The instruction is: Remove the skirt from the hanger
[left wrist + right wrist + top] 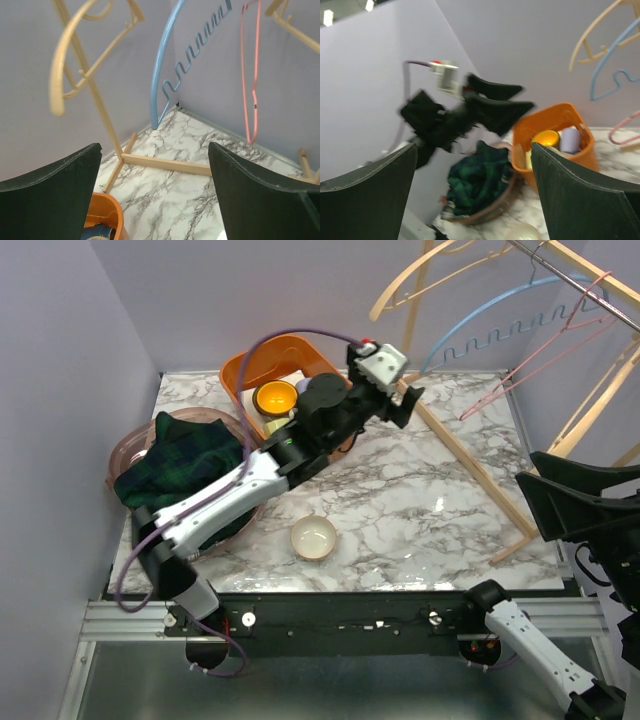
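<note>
Skirt: dark green-and-navy plaid fabric skirt, heaped in a round translucent pink basket at the left of the top view.
Left gripper: fingers apart, holding nothing, raised at upper centre, facing the light-blue plastic hanger.
Right gripper: fingers apart, holding nothing, at the right edge.

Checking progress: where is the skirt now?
Top view: the skirt lies bunched in the round basket on the left of the table, beside the orange bin.

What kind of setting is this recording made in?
Probably a lab test cell dressed as a laundry corner: a marble-patterned table boxed in by plain walls, a wooden rack of bare hangers, a plaid skirt in a basket.
</note>
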Motion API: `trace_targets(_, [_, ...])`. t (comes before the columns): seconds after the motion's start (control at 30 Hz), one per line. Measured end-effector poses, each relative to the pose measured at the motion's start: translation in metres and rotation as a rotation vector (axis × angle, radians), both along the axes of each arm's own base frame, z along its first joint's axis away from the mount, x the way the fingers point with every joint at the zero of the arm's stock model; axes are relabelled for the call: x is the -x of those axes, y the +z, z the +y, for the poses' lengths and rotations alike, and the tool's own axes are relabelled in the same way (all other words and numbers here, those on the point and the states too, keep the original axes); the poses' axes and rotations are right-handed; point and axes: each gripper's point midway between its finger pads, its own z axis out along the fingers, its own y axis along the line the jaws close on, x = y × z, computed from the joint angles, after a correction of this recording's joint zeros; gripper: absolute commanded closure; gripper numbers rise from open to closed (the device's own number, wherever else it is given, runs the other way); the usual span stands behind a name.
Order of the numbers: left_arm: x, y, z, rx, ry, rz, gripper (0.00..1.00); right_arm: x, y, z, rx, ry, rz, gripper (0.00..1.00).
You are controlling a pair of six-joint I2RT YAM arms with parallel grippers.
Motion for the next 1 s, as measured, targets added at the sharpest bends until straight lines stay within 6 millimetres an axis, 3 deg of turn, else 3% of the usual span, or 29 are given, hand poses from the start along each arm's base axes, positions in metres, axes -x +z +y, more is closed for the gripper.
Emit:
trace_targets(0.13, [0.05,0.039,0.065,0.103,-0.009,-0.015,0.01,-0.02,-0.028,0.005,0.138,-0.038,0.072,0.0])
trace_targets(0.23, [0.08,0.054,0.103,0.168,-0.021,-0.023,0.01,-0.029,-0.044,0.011,0.213,-0.035,0.109,0.0])
trace_targets(0.43, [0.124,0.04,0.155,0.211,-0.049,0.007,0.01,-0.041,-0.069,0.023,0.319,0.001,0.159,0.0])
trace_targets(0.7, [0.145,-0.006,0.182,0.183,-0.053,0.056,0.01,-0.045,-0.114,0.047,0.403,0.123,0.198,0.0])
trace_targets(0.87, [0.144,-0.051,0.174,0.131,-0.066,0.117,0.01,-0.046,-0.133,0.056,0.424,0.178,0.213,0.0])
trace_targets(1.0, [0.146,-0.066,0.165,0.109,-0.1,0.152,0.01,-0.051,-0.146,0.06,0.441,0.191,0.234,0.0])
